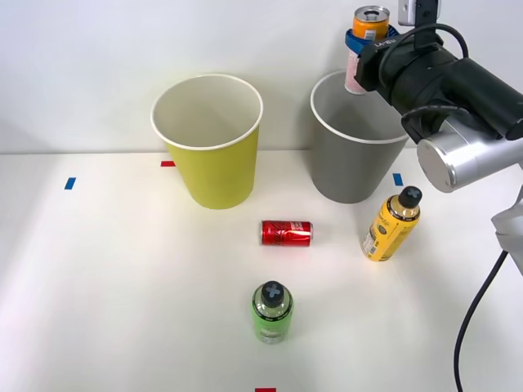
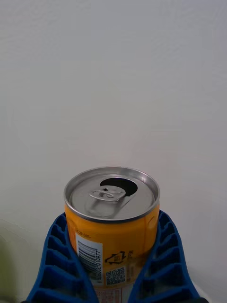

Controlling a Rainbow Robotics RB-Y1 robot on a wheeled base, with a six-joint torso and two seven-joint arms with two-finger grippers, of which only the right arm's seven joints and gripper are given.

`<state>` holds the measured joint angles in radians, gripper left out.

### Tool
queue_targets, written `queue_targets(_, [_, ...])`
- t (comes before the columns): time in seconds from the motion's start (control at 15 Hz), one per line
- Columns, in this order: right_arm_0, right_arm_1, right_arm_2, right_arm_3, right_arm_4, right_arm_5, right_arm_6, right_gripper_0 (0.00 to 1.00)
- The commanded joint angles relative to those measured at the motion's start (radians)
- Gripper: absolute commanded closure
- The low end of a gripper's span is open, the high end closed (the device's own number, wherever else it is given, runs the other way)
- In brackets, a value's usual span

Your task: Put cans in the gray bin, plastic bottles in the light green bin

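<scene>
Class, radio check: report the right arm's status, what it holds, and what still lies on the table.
Right gripper shut on orange can, upright above gray bin. Red can, green bottle, yellow-orange bottle on table. Nothing blocking the bin's mouth.

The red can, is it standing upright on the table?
No, the red can lies on its side on the table, in front of the two bins.

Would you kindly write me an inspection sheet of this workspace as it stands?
Surface: white table, blue and red tape marks.
Job's things: orange can upright, held above gray bin; red can lying down; green bottle and yellow bottle standing; light green bin upright.
Clutter: nothing seen.
Claw: right claw shut on the orange can.
Cables: black cable at right edge.
Surroundings: plain white wall.
</scene>
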<state>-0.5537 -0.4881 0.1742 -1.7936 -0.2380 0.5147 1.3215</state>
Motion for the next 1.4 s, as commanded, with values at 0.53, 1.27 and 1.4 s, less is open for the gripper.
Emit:
queue_targets(0.53, [0.018,-0.017,0.007,-0.001,-0.038,-0.102,0.004,0.0])
queue_targets(1.27, [0.471,-0.119,-0.099,-0.428,-0.034,-0.266,-0.01,0.0])
queue_targets(1.4, [0.6,-0.119,-0.145,-0.481,-0.037,-0.341,-0.019,0.0])
